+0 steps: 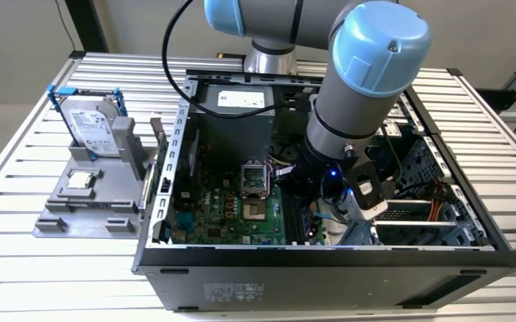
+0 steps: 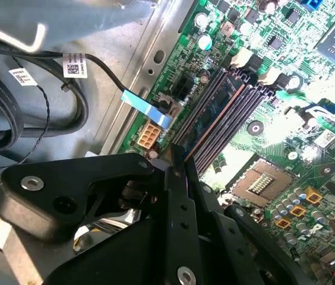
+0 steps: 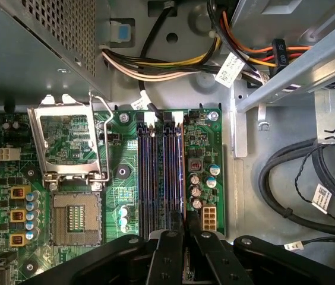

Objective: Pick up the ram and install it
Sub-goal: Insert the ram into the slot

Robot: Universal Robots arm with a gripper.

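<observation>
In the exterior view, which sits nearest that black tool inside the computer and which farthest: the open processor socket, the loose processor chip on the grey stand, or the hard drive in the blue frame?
From the tool, down inside the case:
1. Processor socket, on the motherboard just toward the exterior view's left.
2. Processor chip, outside the case on the grey stand.
3. Hard drive, upright at the stand's far end, slightly farther than the chip.

You see the open computer case, its motherboard, empty processor socket; beside it, a hard drive.
</observation>
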